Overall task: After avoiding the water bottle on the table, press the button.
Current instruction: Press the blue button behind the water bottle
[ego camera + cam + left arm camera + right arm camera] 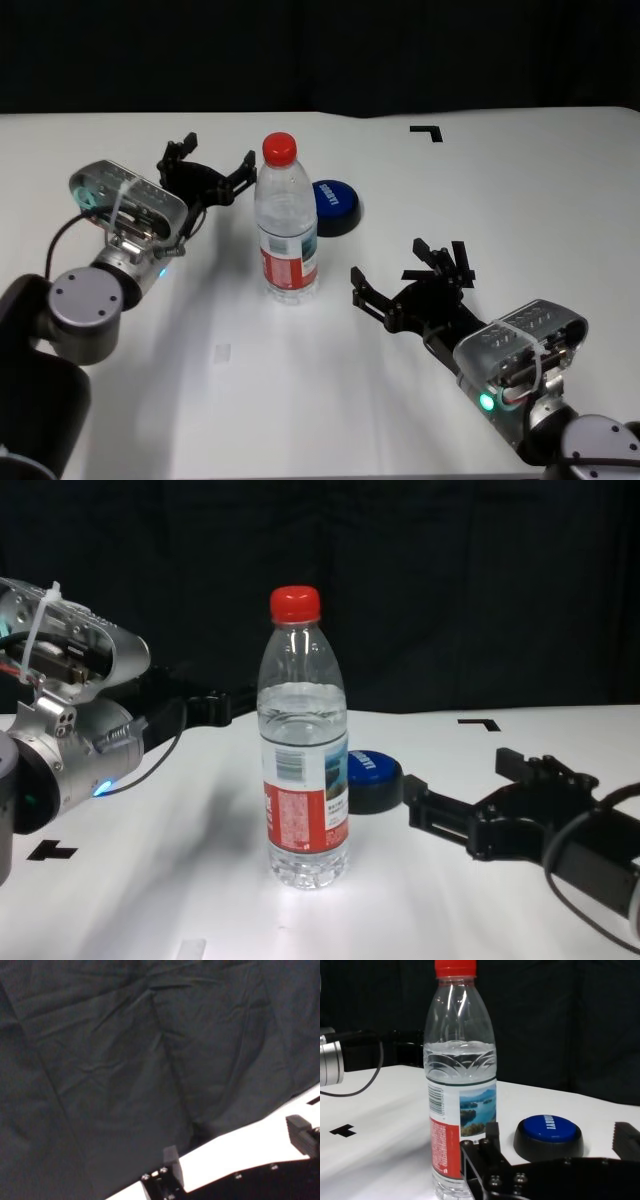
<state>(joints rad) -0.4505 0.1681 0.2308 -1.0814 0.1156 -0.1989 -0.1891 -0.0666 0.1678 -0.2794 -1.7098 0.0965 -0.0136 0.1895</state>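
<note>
The water bottle (286,235) stands upright mid-table (520,200), clear with a red cap. The blue-domed button (335,206) sits just behind it to the right. My left gripper (215,158) is open and empty, hovering left of the bottle's upper part, close to it; its wrist view shows its fingertips (172,1161) against a black curtain. My right gripper (405,268) is open and empty, low over the table, right of the bottle and nearer to me than the button. Its wrist view shows the bottle (462,1085) and the button (548,1134) beyond its fingers.
A black corner tape mark (428,131) lies at the far right. A T-shaped mark (50,851) lies near the left front. A black curtain (125,1050) hangs behind the table's far edge. A cable (62,232) loops off the left wrist.
</note>
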